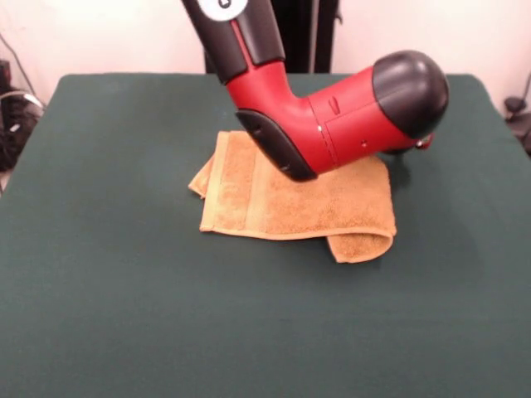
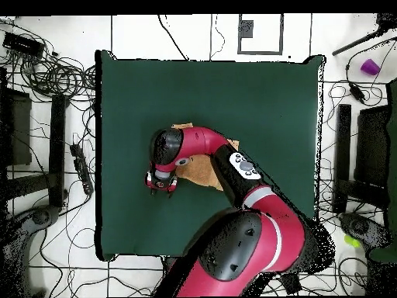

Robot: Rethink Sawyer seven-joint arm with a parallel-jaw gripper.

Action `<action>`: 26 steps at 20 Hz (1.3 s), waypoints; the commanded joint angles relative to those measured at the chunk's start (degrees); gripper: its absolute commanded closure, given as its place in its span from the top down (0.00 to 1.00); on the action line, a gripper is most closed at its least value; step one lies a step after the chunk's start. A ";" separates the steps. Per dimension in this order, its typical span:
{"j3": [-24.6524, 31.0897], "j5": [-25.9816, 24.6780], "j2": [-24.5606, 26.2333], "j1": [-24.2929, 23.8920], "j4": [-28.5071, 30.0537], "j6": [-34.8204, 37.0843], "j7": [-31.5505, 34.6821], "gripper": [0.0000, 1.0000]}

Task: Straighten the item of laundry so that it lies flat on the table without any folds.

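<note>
One towel point(image 1: 307, 207), one table point(image 1: 124, 315), one robot arm point(image 1: 332, 124).

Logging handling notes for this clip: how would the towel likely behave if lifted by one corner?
The towel would probably droop limply; one corner already curls under itself. It looks light, thin terry. Pushed, it would likely bunch on the cloth-covered table, not slide.
</note>
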 commanded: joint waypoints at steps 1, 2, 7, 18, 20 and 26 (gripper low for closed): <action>6.59 -3.38 2.03 2.19 -4.65 -31.52 -2.80 1.00; 6.54 -3.33 1.58 2.14 -4.34 -31.73 -2.36 1.00; 6.63 -3.53 -1.89 1.21 0.74 -37.85 1.79 1.00; 8.58 4.13 -20.55 -2.61 22.59 -44.23 10.48 1.00; 8.07 5.20 -21.21 -2.47 23.92 -45.15 10.16 1.00; 4.05 7.37 -19.30 0.84 21.76 -48.36 7.63 1.00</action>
